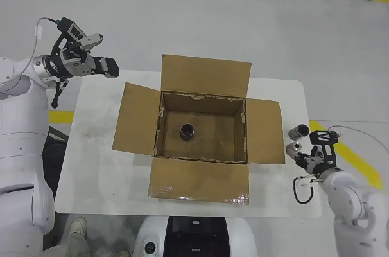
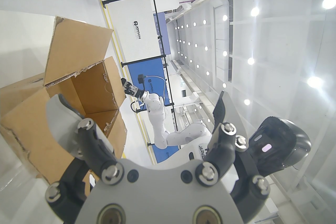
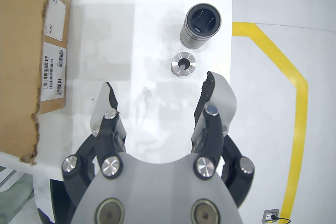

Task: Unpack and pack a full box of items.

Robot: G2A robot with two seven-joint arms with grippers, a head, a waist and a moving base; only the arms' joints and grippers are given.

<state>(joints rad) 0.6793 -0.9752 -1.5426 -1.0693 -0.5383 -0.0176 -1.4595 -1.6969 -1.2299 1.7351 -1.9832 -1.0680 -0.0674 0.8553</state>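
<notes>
I see black-bored steel sleeve [image 3: 200,25] and small steel collar [image 3: 184,64] out, just ahead of open jaws of right gripper [image 3: 158,80]; dark metal ring [image 1: 188,132] still in brown cardboard box [image 1: 205,75]; left gripper [image 2: 139,96] open, empty.

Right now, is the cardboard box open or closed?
Open. The cardboard box has all four flaps folded outward, and its floor shows, with one small metal cylinder on it.

Brown cardboard box [image 1: 206,76], white table [image 1: 92,160], silver bushing [image 3: 183,64], silver cylinder [image 3: 200,26] with black bore, yellow floor stripe [image 3: 281,54].
</notes>
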